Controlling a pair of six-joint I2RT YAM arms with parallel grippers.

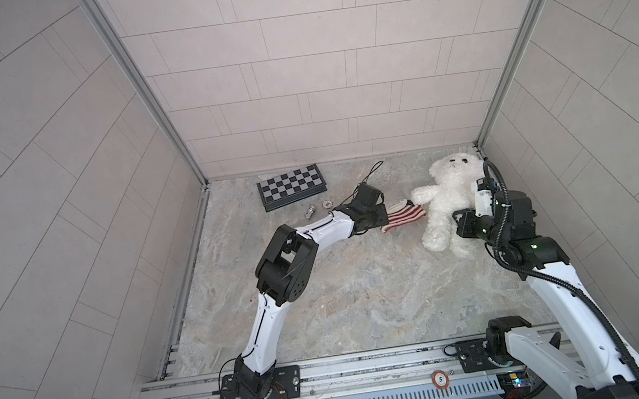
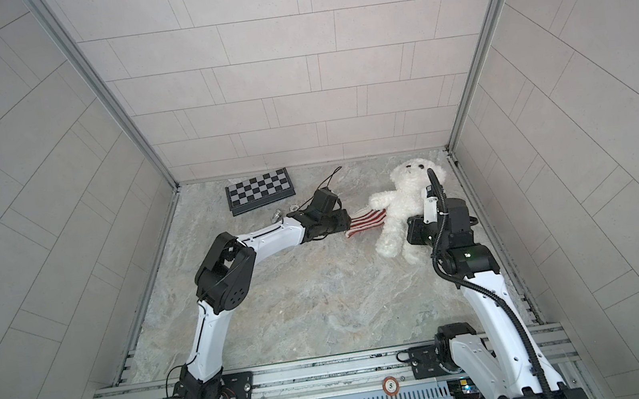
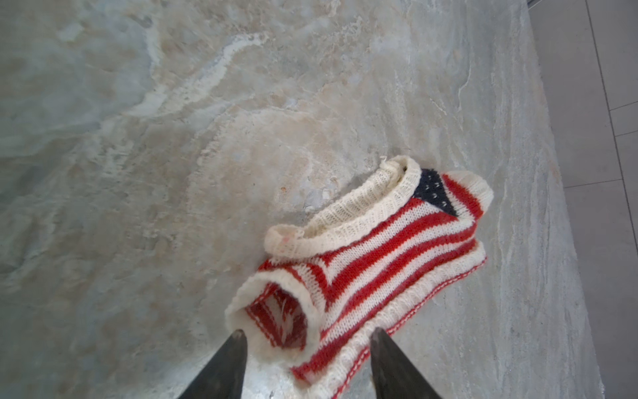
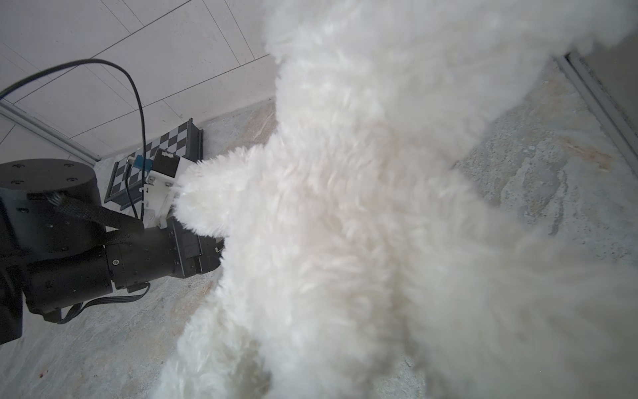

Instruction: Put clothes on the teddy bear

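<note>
Because the sweater [image 3: 379, 248] has to go over the teddy bear [image 1: 449, 196], what matters is the line between the two. The red-and-white knit lies flat on the worktop [image 1: 342, 289] directly ahead of the left hand [image 3: 307, 345], its long axis running away from the fingertips. The bear lies just past the knit's far end, one fluffy arm [image 1: 426, 193] reaching to that end. That hand's fingers [image 3: 228, 366] stand apart with a sleeve opening between them, not visibly pinching it. Opposite, the right hand [image 1: 458, 225] is closed at the bear's lower body. Its fingertips are buried in fur in the wrist view, so it appears to grip the plush. By my reading, the left hand is much the nearer to the sweater and would carry it straight forward, onto that outstretched arm, while the right hand steadies the bear.
</note>
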